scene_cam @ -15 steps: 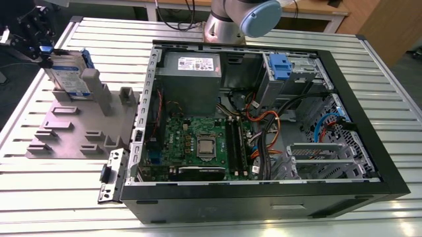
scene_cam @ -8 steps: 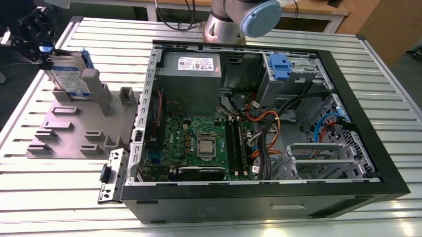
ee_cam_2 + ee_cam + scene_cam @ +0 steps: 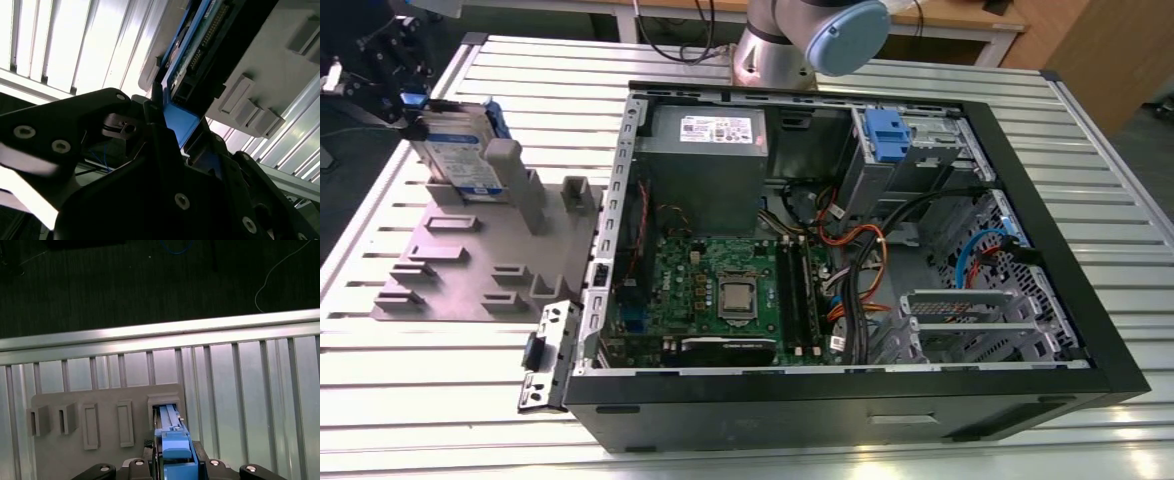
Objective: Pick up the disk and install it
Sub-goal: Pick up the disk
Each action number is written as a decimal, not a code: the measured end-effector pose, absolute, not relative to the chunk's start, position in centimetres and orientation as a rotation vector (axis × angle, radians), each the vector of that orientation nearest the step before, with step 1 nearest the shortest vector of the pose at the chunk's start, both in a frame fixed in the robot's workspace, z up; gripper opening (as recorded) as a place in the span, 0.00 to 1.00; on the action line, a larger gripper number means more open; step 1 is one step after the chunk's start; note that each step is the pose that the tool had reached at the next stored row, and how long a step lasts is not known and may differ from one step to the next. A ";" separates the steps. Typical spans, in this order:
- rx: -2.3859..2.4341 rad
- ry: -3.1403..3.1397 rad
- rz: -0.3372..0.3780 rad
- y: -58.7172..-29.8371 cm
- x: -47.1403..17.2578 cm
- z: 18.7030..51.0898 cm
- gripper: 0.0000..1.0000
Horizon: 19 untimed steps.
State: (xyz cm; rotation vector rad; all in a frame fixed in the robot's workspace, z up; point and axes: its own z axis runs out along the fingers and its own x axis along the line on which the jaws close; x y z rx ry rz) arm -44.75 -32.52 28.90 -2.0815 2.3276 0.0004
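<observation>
- Right up close: got the pincer (image 3: 178,455) squeezed narrow onto the blue bracket (image 3: 181,122) of the disk (image 3: 169,416), no gap to spot on either side in both wrist views.
- Looks like the pick-up half of the job, grab stage; reckon nothing of the install half done yet.
- Finding the disk upright on its edge in the end slot of the grey holder (image 3: 467,260), on the desk (image 3: 1094,150) at the exterior view's left.
- Reckon on snug slot walls either side, so not much room for tilt.
- Can make out a white-and-blue label (image 3: 454,150) on the disk's face, but can't read a word of it.
- Further off, toward the exterior view's right: spotting the open computer case (image 3: 854,395) lying on its side, well apart from the disk, with a grey box (image 3: 700,170) inside wearing a small white sticker (image 3: 716,128); can't read that either.
</observation>
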 end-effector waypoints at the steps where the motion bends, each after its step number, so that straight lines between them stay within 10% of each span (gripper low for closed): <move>1: -2.081 2.328 0.000 -32.5 -44.7 28.9 0.40; 19: -2.140 2.274 0.001 -32.5 -44.8 28.9 0.37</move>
